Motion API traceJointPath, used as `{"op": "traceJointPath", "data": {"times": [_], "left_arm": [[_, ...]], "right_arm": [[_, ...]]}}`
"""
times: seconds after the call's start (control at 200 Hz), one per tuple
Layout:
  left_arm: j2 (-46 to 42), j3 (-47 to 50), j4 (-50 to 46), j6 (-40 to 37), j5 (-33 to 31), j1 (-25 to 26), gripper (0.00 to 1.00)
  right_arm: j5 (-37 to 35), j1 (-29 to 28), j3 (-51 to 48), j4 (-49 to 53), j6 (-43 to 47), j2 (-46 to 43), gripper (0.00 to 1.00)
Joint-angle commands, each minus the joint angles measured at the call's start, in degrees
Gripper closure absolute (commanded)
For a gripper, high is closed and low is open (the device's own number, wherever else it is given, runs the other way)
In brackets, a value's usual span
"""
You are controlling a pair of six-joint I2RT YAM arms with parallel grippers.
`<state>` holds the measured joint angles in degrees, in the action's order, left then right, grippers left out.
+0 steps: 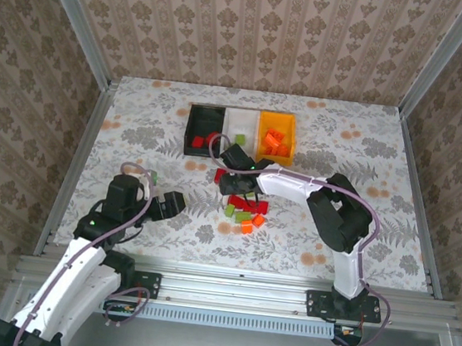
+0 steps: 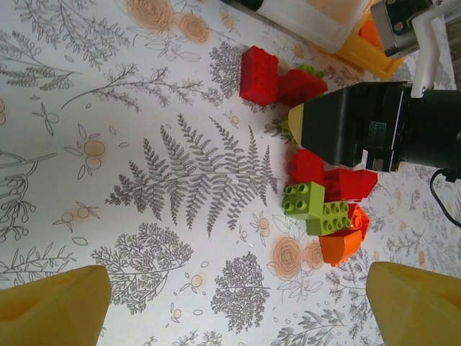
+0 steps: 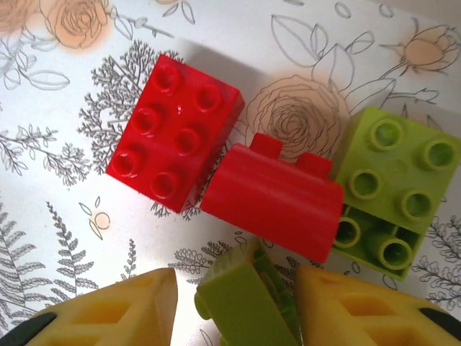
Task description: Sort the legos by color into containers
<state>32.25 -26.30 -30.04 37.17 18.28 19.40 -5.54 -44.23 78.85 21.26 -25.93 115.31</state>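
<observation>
Patterned wallpaper (image 1: 256,26) closes in three sides of a table (image 1: 136,129) covered with a cloth printed in grey ferns and orange flowers. At the far middle of it stand three bins joined in a row. The black bin (image 1: 206,120) on the left holds red pieces. The white bin (image 1: 241,122) in the middle holds one green piece, and the orange bin (image 1: 292,138) on the right holds orange ones.

Just in front of the bins lies a loose heap of bricks (image 1: 245,210) in red, lime green and orange, some touching and some stacked.

The right claw (image 3: 238,299) is down at the heap's far edge. Its yellow fingers (image 3: 108,310) stand either side of a tilted lime green brick (image 3: 245,321). One finger looks to touch it, and a thin gap shows at the other, so I cannot tell whether the brick is pinched. Just beyond it lie a red six-stud brick (image 3: 176,133), a red piece on its side (image 3: 270,202) touching that brick, and a lime green block (image 3: 389,194) beside it.

The left claw (image 2: 234,310) hangs over bare cloth to the left of the heap — spread wide, with nothing between its tips. From its wrist view an orange brick (image 2: 338,245) and a lime green corner piece (image 2: 304,198) sit at the near end of the heap.
</observation>
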Motion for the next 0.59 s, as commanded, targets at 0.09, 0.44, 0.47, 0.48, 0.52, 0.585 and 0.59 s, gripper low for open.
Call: {"op": "traceJointPath", "data": {"times": [0.09, 0.44, 0.47, 0.48, 0.52, 0.585, 0.59], "left_arm": [[-1.05, -0.15, 0.43, 0.27, 0.96, -0.23, 0.06], [-1.05, 0.04, 0.69, 0.54, 1.32, -0.24, 0.06], [-1.01, -0.05, 0.62, 0.54, 1.32, -0.24, 0.06], [-0.99, -0.06, 0.60, 0.54, 1.32, -0.24, 0.06], [-0.97, -0.15, 0.60, 0.54, 1.38, -0.24, 0.06], [-0.96, -0.15, 0.68, 0.78, 1.36, -0.24, 0.06], [-0.96, -0.15, 0.68, 0.83, 1.38, -0.24, 0.06]], "right_arm": [[-1.09, -1.07, 1.57, 3.81, 0.50, 1.10, 0.60], [-2.46, -2.08, 4.62, 4.48, 2.23, 2.95, 0.75], [-2.77, -2.45, 4.72, 4.50, 2.62, 2.62, 0.76], [-2.80, -2.55, 4.67, 4.54, 2.77, 2.46, 0.77], [-3.13, -2.83, 4.52, 4.65, 3.06, 1.83, 0.78], [-3.34, -3.33, 4.02, 5.15, 3.07, 0.00, 0.78], [-3.34, -3.33, 3.98, 5.18, 3.03, -0.22, 0.78]]}}
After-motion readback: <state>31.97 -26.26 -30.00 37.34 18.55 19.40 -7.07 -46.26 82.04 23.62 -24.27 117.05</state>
